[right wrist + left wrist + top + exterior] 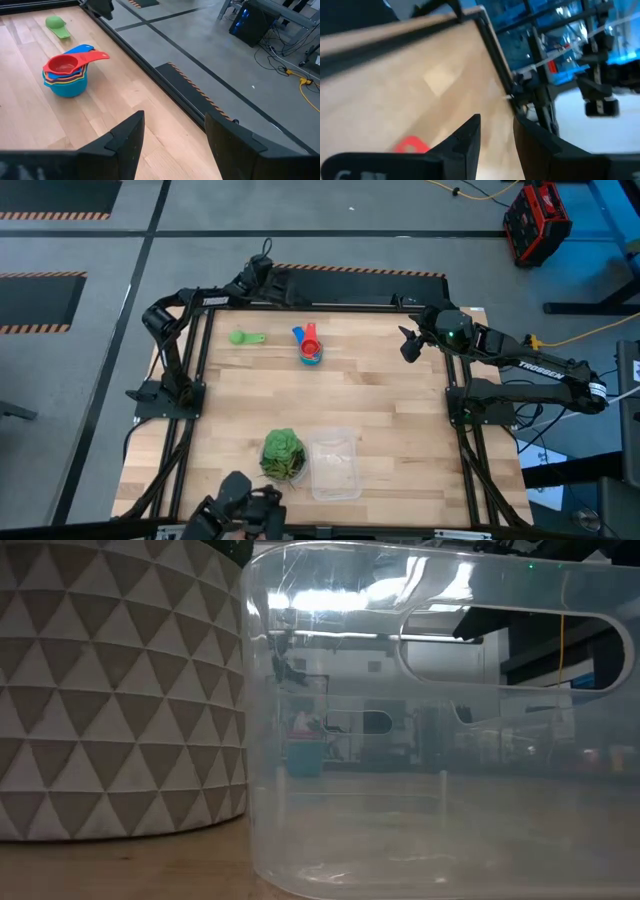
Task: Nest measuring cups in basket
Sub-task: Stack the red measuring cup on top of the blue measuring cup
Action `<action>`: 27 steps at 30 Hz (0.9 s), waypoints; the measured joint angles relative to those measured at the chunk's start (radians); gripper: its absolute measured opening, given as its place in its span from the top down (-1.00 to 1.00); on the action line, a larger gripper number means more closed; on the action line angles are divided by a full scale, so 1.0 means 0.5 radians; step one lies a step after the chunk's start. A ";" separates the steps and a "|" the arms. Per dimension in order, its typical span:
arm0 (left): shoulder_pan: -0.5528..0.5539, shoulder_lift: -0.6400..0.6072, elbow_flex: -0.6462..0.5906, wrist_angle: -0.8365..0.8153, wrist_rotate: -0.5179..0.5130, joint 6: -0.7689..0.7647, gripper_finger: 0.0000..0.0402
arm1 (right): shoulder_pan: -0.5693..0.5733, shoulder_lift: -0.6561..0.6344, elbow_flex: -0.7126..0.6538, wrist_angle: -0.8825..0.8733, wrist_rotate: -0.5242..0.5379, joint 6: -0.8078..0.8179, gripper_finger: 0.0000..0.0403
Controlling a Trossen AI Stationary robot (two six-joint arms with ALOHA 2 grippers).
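Several measuring cups [65, 75] stand nested in one stack on the table's far middle, red on top of orange, yellow and blue ones, their handles fanned out. A green measuring cup [247, 337] lies alone on the wood to the stack's left. The clear basket [335, 465] stands near the front edge, beside a green leafy ball [283, 455]. My left gripper [265, 258] hovers open over the table's far edge, behind the stack. My right gripper [410, 345] hangs open in the air, right of the stack. Neither has anything between its fingers.
In the low view the leafy ball's triangle-patterned pot [110, 690] stands against the basket's left side [440, 720]. A black frame rail [340, 305] runs along the far edge. Bare wood lies between the stack and the basket.
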State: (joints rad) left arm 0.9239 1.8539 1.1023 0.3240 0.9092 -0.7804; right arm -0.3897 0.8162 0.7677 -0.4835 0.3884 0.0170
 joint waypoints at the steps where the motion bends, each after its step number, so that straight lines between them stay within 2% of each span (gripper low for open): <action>1: -0.020 -0.016 0.000 -0.004 0.005 -0.003 0.46 | 0.000 0.000 0.000 0.000 0.000 0.000 -0.05; 11: -0.220 -0.359 0.000 -0.033 -0.015 0.006 0.46 | 0.000 0.010 0.000 0.037 0.000 0.001 -0.05; 14: -0.269 -0.491 0.003 -0.212 -0.019 0.102 0.46 | -0.006 0.052 0.000 0.146 0.002 -0.003 -0.05; 16: -0.294 -0.581 0.002 -0.518 -0.091 0.249 0.46 | -0.014 0.104 0.001 0.248 0.003 -0.048 -0.05; 19: -0.341 -0.709 0.002 -1.068 -0.363 0.573 0.46 | -0.036 0.221 0.002 0.409 0.001 -0.108 -0.05; 22: -0.376 -0.793 0.001 -1.608 -0.786 0.842 0.46 | -0.072 0.372 0.002 0.596 -0.013 -0.103 -0.05; 25: -0.424 -0.802 0.001 -1.965 -1.261 0.966 0.46 | -0.120 0.539 0.002 0.773 -0.157 -0.110 -0.05; 27: -0.449 -0.795 -0.001 -2.118 -1.499 1.001 0.46 | -0.143 0.657 0.002 0.905 -0.245 -0.103 -0.05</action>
State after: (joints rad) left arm 0.6995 1.4562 1.1019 -0.7348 0.1599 -0.2800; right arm -0.4610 1.1447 0.7689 -0.0309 0.2661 -0.0345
